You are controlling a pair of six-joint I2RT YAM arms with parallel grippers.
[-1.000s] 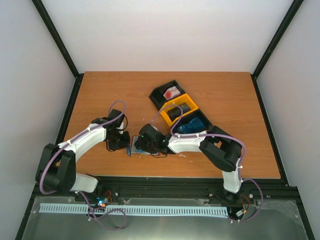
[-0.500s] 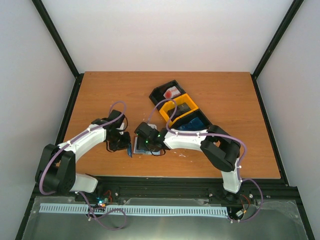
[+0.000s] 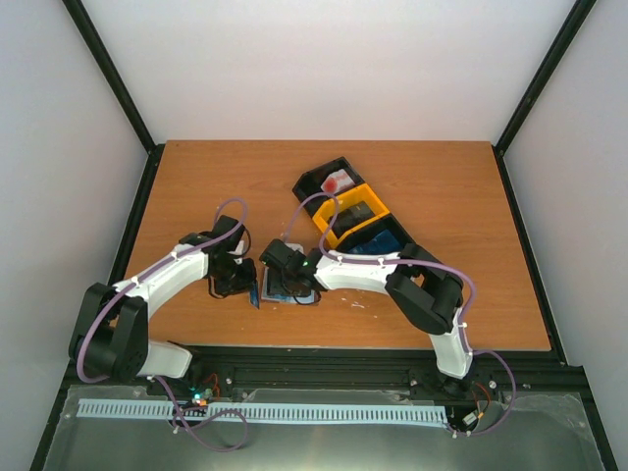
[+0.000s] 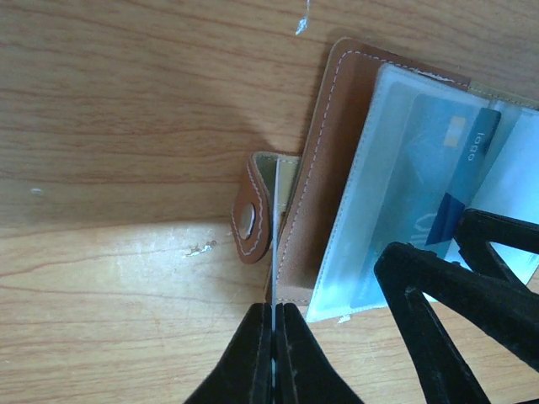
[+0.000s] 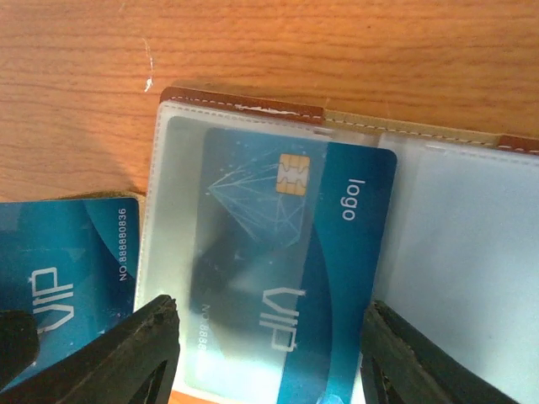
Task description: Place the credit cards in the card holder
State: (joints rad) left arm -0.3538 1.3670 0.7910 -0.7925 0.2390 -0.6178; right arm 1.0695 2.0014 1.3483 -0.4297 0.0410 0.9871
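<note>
Right claw [image 5: 269, 358] shifted left, card [image 5: 286, 269] chip-end into holder [image 5: 244, 103]

The blue card [image 5: 290, 252] inside the card holder [image 5: 236, 100] says "VIP" in big pale letters. Near one corner it has the small word "logo". There is a row of tiny numbers along its edge, but only some of them can be read. The left wrist view shows the same "logo" on this card. The second blue card [image 5: 67, 269] also says "VIP", and beside that it reads "NO:88880836".
</note>
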